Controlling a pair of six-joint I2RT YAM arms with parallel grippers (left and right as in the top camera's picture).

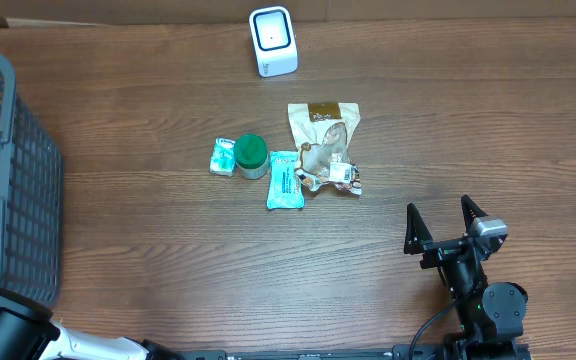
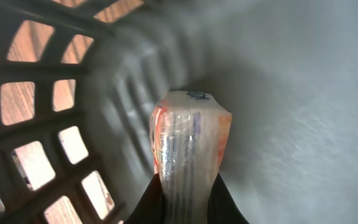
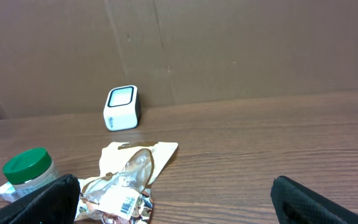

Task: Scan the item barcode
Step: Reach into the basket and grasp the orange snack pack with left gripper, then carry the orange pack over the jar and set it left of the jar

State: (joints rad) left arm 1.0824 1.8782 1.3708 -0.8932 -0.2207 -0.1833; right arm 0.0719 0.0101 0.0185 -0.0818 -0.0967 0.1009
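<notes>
Overhead, scanner: a white scanner (image 1: 273,40) stands at the far middle of the surface (image 1: 168,260).
Overhead, basket: a dark slatted basket (image 1: 8,170) sits at the left edge, well apart from the scanner.
Overhead, loose goods: a green-lidded jar (image 1: 251,155), a teal sachet (image 1: 284,180) and a clear pouch (image 1: 325,150) lie together just in front of the scanner.
Overhead, right gripper (image 1: 446,228): spread wide and empty, at the near right, well apart from the goods.
Left wrist, left gripper (image 2: 188,186): pinching the lower end of an orange-and-clear packet (image 2: 188,137).
Left wrist, item location: the packet is down inside the basket, close to its slatted wall.
Right wrist, outlook: the scanner, jar and pouch lie ahead, with nothing between the spread fingers.
Risk, snagging: the packet may catch on the slats or rim on the way out, because it stands so near the wall.
Risk, slipping: the hold is on one end of a soft wrapper, which may slide or fold.
Risk, misread: no barcode shows on the packet, so the wrong face may meet the scanner.
Only left wrist shows: the left gripper and the packet.
Right wrist and overhead both show: a barcode label (image 3: 126,202) on the pouch.
</notes>
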